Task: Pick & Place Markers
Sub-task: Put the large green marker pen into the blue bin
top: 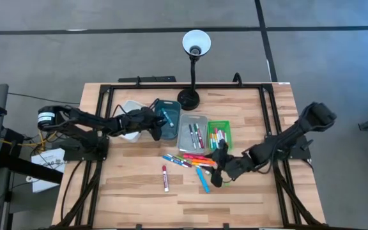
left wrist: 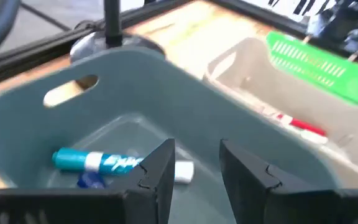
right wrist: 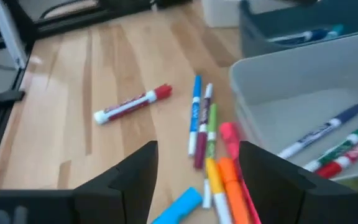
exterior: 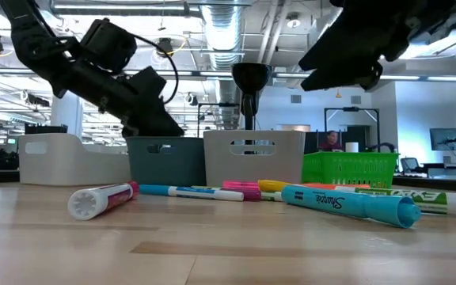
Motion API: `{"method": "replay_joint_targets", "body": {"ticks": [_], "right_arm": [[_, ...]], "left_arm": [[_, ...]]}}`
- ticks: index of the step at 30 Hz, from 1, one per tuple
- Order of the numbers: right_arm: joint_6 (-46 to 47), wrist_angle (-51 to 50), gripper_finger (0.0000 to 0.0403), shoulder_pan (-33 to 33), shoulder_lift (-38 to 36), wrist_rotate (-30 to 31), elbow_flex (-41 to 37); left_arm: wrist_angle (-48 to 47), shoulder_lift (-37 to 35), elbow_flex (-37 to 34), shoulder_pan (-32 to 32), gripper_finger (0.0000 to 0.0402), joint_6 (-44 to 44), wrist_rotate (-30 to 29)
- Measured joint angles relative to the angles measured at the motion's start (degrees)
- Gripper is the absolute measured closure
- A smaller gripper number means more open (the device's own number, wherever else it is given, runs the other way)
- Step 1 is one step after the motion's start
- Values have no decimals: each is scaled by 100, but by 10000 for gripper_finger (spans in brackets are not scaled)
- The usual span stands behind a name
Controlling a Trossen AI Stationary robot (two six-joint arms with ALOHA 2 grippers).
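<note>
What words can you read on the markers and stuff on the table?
"Sharpie" – on the barrel of the fat light-blue marker lying nearest in the low view.
Print on the red-capped marker: too blurred to read.
Print on the thin blue-capped marker: too small to read.
Print on the marker in the teal bin: blurred, unreadable.
Trays and lamp: no writing visible.

Pink, orange and blue markers (top: 193,161) lie beside a green basket (top: 220,125) on light striped wood (top: 133,191).
</note>
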Motion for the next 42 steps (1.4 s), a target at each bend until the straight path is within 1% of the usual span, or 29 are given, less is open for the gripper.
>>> {"method": "replay_joint_targets", "body": {"ticks": [3,5,10,13,17,21,25,29,33,37,39,42], "right_arm": [[64,-123,184,106,138,-349,239],[275,-394,186,183,220,-497,407],[891,-1513,192,391,455,-607,721],[1348,-1946,193,455,576,-788,746],[1821,-2380,193,485,656,-970,746],[2251,-2986,196,482,656,-1015,746],[2295,-3013,201,481,705,-1124,746],[2384,-2985,208,523,1024,-1280,744],[2388,-2781,212,535,1472,-1595,742],[2380,-2730,219,507,1739,-1623,767],[2377,-2755,229,506,1782,-1590,773],[2377,-2765,261,502,1741,-1600,759]], "left_arm": [[38,-172,0,-127,280,5,8],[60,-332,0,-220,280,24,80],[79,-840,0,-498,280,177,499],[77,-1082,0,-721,280,214,765],[64,-1324,0,-1008,280,216,870],[63,-1396,0,-1326,280,216,1051],[55,-1375,-2,-1645,280,216,1091],[58,-1374,-2,-1861,280,232,1091],[59,-1374,-2,-1931,280,443,1071],[60,-1374,-3,-1929,280,470,1070],[60,-1374,-4,-1929,280,468,1071],[60,-1374,-4,-1929,280,470,1071]]}}
